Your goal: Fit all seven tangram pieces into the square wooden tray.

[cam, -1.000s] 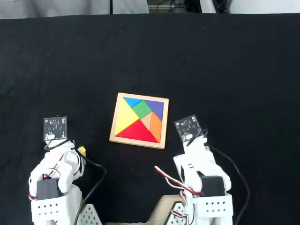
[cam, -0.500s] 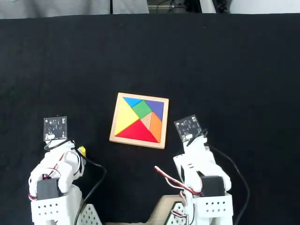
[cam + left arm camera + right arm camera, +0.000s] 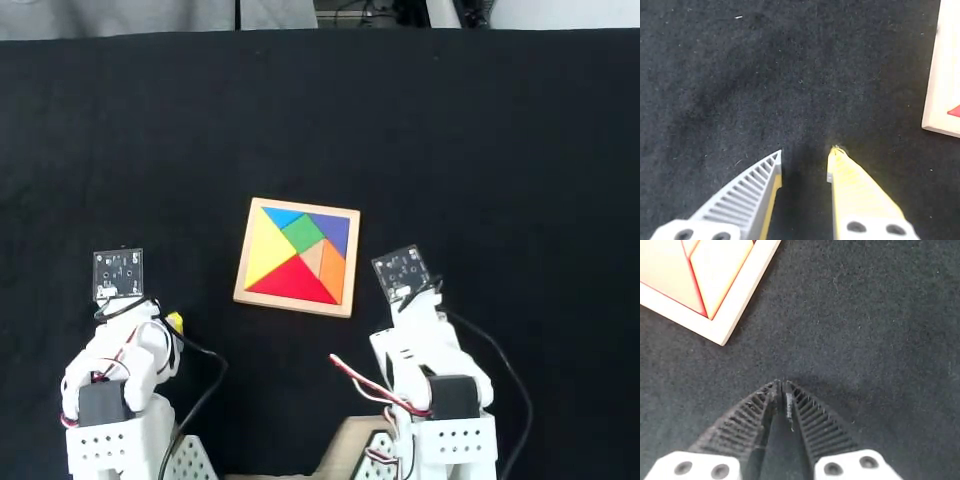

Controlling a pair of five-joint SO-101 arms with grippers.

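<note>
Left gripper (image 3: 805,152) slightly parted, empty | right gripper (image 3: 781,385) pinched closed, empty | both parked near tabletop (image 3: 500,150) front edge, likely because tray (image 3: 295,307) already holds all tangram pieces (image 3: 300,255)

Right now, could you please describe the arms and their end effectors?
The left arm and right arm are white plastic with black motors and cables. The left end effector has one grey and one yellow ribbed finger; the right end effector has two black ribbed ones.

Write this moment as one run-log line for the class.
tray: all seven pieces fitted | left pincer: open, empty, beside tray | right pincer: shut, empty, near tray corner | task: looks done
</note>
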